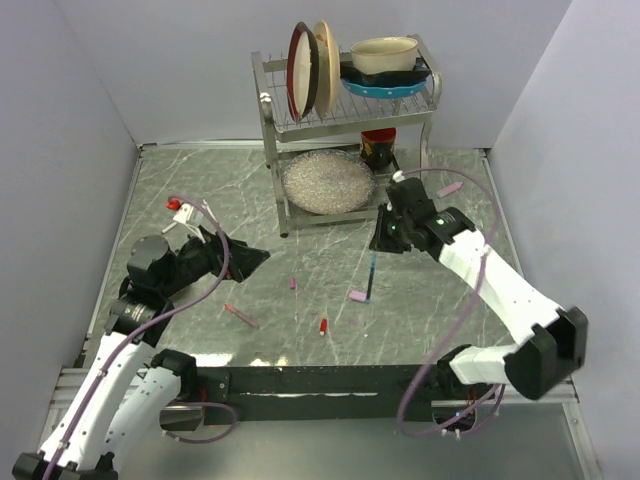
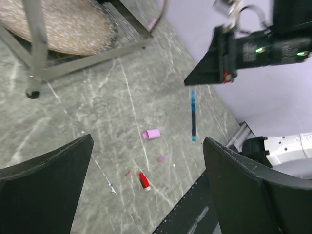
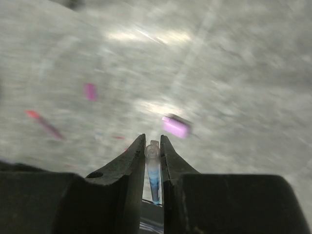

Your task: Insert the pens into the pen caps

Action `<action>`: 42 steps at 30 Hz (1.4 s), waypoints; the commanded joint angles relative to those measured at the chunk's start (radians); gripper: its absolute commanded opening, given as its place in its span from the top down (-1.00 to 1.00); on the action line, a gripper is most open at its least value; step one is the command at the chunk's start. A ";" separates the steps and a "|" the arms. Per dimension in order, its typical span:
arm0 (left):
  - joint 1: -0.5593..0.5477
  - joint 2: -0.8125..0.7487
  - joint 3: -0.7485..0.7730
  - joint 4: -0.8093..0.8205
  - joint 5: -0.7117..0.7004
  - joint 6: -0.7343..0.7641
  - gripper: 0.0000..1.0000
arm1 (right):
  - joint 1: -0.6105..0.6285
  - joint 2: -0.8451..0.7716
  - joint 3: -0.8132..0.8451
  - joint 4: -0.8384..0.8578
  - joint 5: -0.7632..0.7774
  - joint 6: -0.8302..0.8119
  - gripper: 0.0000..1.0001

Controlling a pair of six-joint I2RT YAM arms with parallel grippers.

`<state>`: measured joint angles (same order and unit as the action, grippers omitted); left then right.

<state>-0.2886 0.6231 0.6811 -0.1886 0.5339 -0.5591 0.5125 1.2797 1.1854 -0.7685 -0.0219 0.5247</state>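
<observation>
MID-TASK ON THE COUNTER (image 1: 470, 330): The dark blue pen (image 1: 371, 275) is clamped by its upper end between the nearly closed jaws of the right arm (image 1: 500, 285). It hangs roughly upright, its lower tip near the pale pink cap (image 1: 357, 296). Whether the tip touches the counter cannot be told. The jaws of the left arm (image 1: 160, 262) are spread wide and hold nothing, and they are aimed across the counter toward the caps.

The pale pink cap is lying on its side, unheld. A red cap (image 1: 323, 326) and a small magenta cap (image 1: 293, 283) are scattered nearby, and a reddish-pink pen (image 1: 241, 316) rests further left.

No pen is seen capped. Trouble is judged most likely at the meeting of pen and cap. A loose cap lying flat could be nudged or rolled away by the descending tip. A pen pinched only at one end could swing or slide off line if it is pressed. The cap could also be squeezed crooked if the open jaws are closed on it off-centre.
</observation>
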 commanded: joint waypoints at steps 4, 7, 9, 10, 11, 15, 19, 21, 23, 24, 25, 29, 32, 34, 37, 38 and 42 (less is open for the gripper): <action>-0.001 -0.059 0.023 -0.026 -0.098 0.039 -0.99 | -0.066 0.202 -0.069 0.010 0.002 -0.074 1.00; -0.004 -0.057 0.029 -0.038 -0.109 0.044 -0.99 | -0.088 0.302 -0.053 0.049 0.055 -0.072 1.00; -0.006 -0.063 0.032 -0.044 -0.120 0.048 -0.99 | -0.095 0.366 -0.046 0.061 0.088 -0.080 1.00; -0.007 -0.065 0.032 -0.046 -0.129 0.050 -0.99 | -0.095 0.383 -0.044 0.067 0.095 -0.081 1.00; -0.011 -0.066 0.034 -0.054 -0.130 0.053 -0.99 | -0.095 0.397 -0.044 0.074 0.103 -0.080 1.00; -0.012 -0.068 0.034 -0.054 -0.141 0.053 -0.99 | -0.095 0.443 -0.056 0.090 0.180 -0.072 0.82; -0.014 -0.069 0.034 -0.057 -0.152 0.053 -0.99 | -0.095 0.455 -0.076 0.103 0.194 -0.069 0.57; -0.014 -0.071 0.035 -0.058 -0.150 0.053 -0.99 | -0.097 0.448 -0.079 0.106 0.192 -0.063 0.38; -0.014 -0.071 0.035 -0.058 -0.152 0.053 -0.99 | -0.095 0.435 -0.078 0.095 0.209 -0.048 0.25; -0.014 -0.071 0.035 -0.060 -0.156 0.053 -0.99 | -0.097 0.417 -0.076 0.091 0.214 -0.040 0.22; -0.014 -0.069 0.035 -0.060 -0.157 0.053 -0.99 | -0.101 0.403 -0.082 0.092 0.221 -0.019 0.18; -0.015 -0.072 0.038 -0.068 -0.166 0.054 -0.99 | -0.176 0.301 -0.153 0.156 0.203 0.046 0.08; -0.017 -0.079 0.040 -0.075 -0.178 0.054 -0.99 | -0.286 0.205 -0.197 0.185 0.214 0.104 0.09; -0.020 -0.086 0.037 -0.074 -0.184 0.054 -0.99 | -0.357 0.156 -0.196 0.189 0.214 0.150 0.09; -0.021 -0.089 0.038 -0.075 -0.196 0.056 -0.99 | -0.479 0.148 -0.139 0.186 0.230 0.211 0.10; -0.021 -0.091 0.038 -0.075 -0.195 0.056 -0.99 | -0.495 0.183 -0.112 0.175 0.241 0.224 0.10; -0.021 -0.089 0.043 -0.086 -0.213 0.056 -0.99 | -0.620 0.349 0.163 0.066 0.269 0.308 0.10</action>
<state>-0.3065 0.5400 0.6811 -0.2768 0.3496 -0.5163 -0.0319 1.5105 1.1282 -0.6548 0.1959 0.7235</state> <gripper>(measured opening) 0.994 0.455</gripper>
